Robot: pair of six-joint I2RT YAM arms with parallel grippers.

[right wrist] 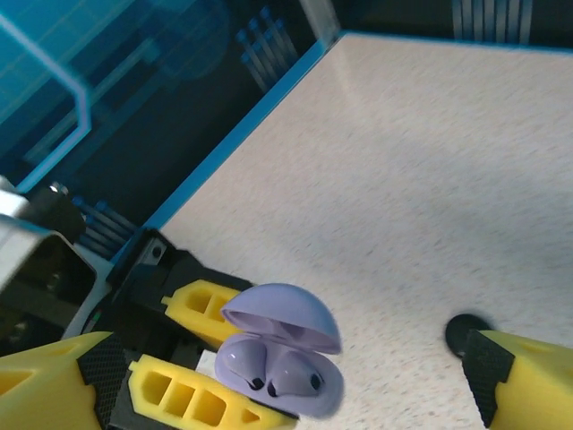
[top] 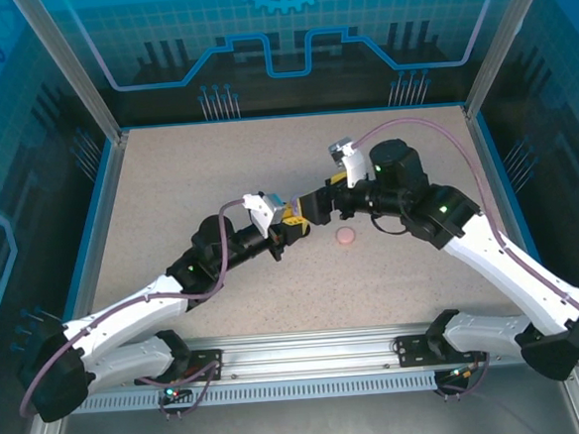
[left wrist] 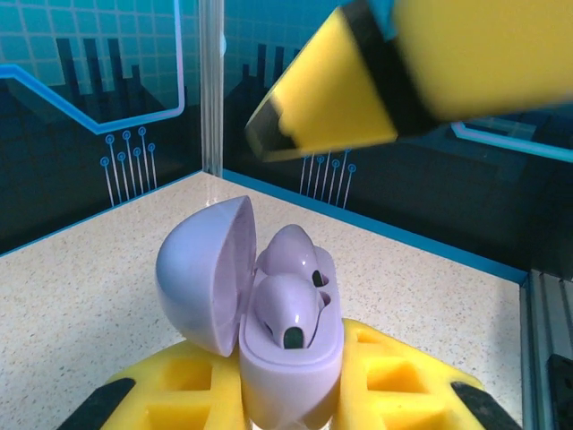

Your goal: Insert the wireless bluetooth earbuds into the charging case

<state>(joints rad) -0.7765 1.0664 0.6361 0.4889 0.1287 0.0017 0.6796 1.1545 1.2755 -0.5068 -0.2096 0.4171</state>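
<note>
Open lilac charging case (left wrist: pixel 291 376) clamped in left claw (top: pixel 292 229), both lilac earbuds (left wrist: pixel 285 309) seated (lid (left wrist: pixel 204 273) standing up); right claw (top: pixel 317 205) spread wide, just beside.

Glossy lilac plastic case (left wrist: pixel 291 376), speckled matt table (left wrist: pixel 81 296)

Cropped at the right wrist view's bottom corners, the right gripper (right wrist: pixel 282 348) fingers (right wrist: pixel 528 381), one half hiding an unclear dark round thing (right wrist: pixel 464 328); in the left wrist view, blurred and cropped overhead, one of those fingers (left wrist: pixel 331 107), and cut by the bottom edge, the lilac case (left wrist: pixel 295 381) and left gripper (left wrist: pixel 288 358) fingers (left wrist: pixel 394 381).
</note>
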